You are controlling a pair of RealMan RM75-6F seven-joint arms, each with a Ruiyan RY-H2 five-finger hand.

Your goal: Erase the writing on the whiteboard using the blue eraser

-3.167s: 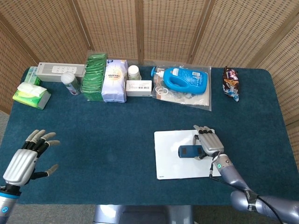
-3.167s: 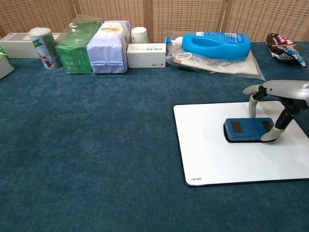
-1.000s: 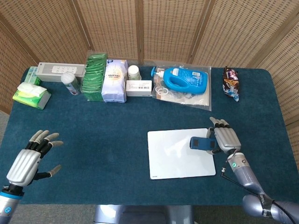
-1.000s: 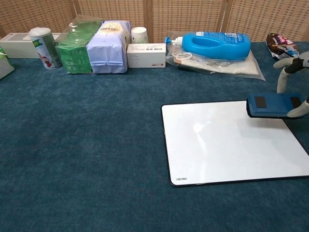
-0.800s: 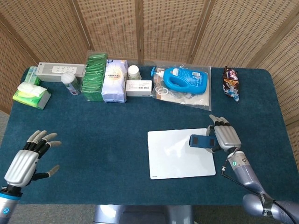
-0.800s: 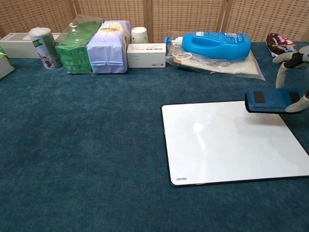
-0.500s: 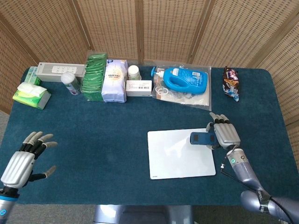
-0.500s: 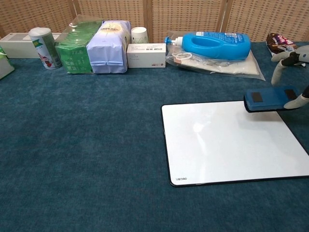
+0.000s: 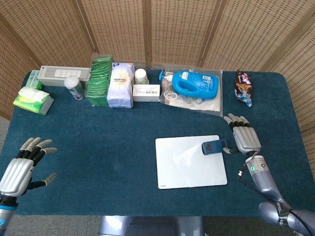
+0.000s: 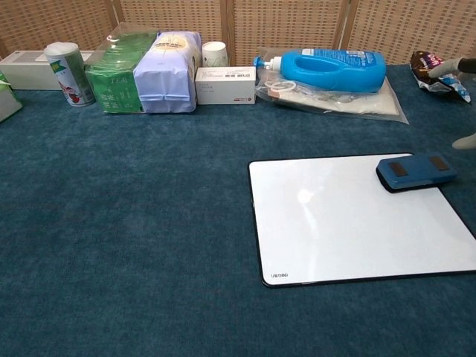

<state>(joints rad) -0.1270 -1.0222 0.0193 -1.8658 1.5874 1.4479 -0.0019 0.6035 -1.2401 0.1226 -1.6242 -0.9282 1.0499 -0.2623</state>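
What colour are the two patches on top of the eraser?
Dark, near black, set on the blue eraser, which lies on the whiteboard. Chest view shows them best.

In the chest view the right hand point(image 10: 462, 104) is mostly cut off.

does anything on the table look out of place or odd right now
Only slightly: the blue eraser lies askew on the whiteboard's far right corner, overhanging its edge. The board looks clean, and nothing looks spilled or damaged.

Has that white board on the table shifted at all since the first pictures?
Yes. The whiteboard slid toward the robot's left: in the head view its left edge now lies left of the blue detergent bottle, where earlier it sat under the bottle's cap end.
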